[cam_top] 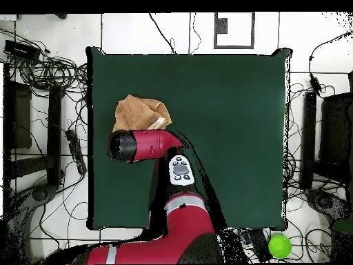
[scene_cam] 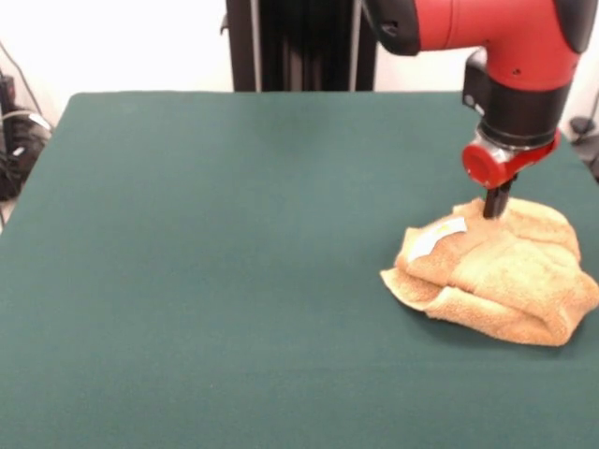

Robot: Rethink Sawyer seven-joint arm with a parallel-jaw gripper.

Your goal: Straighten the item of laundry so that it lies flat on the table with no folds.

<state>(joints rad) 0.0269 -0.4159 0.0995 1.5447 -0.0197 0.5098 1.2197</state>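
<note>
The item of laundry point(scene_cam: 496, 271) is a golden-orange terry towel, bunched in thick folds near the right edge of the table point(scene_cam: 206, 262). Its white label point(scene_cam: 435, 236) shows on the upper left of the heap. My gripper point(scene_cam: 497, 208) comes straight down from the red wrist, and its dark tip touches the towel's far top fold. From above, the towel point(cam_top: 140, 110) lies near the left side of the green table point(cam_top: 234, 117). There the red arm covers the towel's near edge and hides the gripper.
The towel lies close to the table's side edge point(scene_cam: 591, 178). Tangled cables point(cam_top: 48, 76) and black equipment point(scene_cam: 14, 140) ring the table on the floor. A green ball point(cam_top: 279, 246) lies off the table beside the robot's base.
</note>
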